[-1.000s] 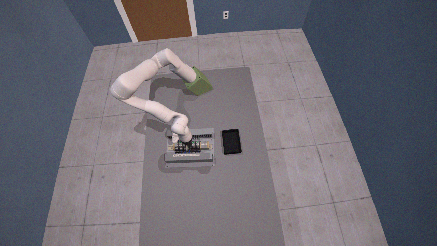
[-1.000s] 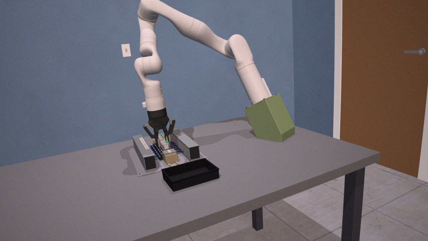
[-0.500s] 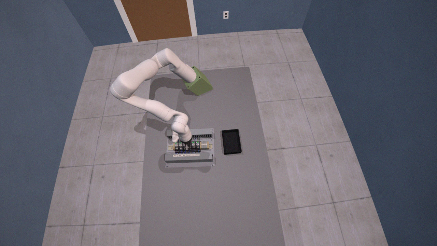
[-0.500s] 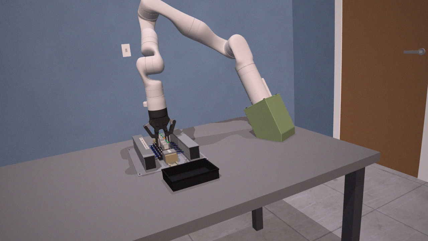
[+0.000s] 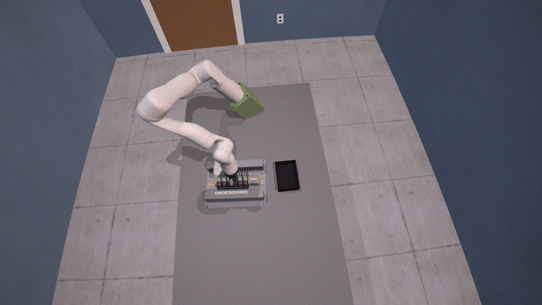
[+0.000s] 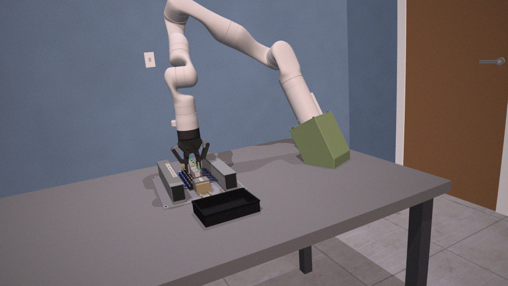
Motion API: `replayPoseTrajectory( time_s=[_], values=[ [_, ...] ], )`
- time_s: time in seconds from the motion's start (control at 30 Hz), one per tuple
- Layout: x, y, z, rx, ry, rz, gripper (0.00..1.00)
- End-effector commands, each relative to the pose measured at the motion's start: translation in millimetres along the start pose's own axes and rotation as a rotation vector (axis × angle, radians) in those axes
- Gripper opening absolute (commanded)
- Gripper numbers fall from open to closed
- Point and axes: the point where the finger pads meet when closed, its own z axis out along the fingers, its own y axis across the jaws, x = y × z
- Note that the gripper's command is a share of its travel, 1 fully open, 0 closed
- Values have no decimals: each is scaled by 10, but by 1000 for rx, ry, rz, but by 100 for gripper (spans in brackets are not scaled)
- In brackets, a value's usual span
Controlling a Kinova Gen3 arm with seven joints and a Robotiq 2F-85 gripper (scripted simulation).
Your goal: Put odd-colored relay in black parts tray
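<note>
Grey table [image 6: 319, 199] set on tiled floor [image 5: 379, 113], brown door [image 6: 458, 106] framed in blue wall [image 6: 71, 106], white wall plate [image 6: 149, 59] mounted.

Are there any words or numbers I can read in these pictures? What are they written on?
None can be read.
Small white labels sit in a row on the front grey bar of the relay panel: too small and blurred to read.
White label strip on the same bar in the side view: also unreadable.
Black parts tray, green arm base, wall plate: no writing visible.
</note>
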Motion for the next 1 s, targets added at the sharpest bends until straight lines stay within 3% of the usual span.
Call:
replayPoseTrajectory(
  time_s=[0.0,0.97],
  values=[
    [-6,-12,-26,10,-2,4,0],
    [-6,1,-26,60,-2,4,0]
  ],
)
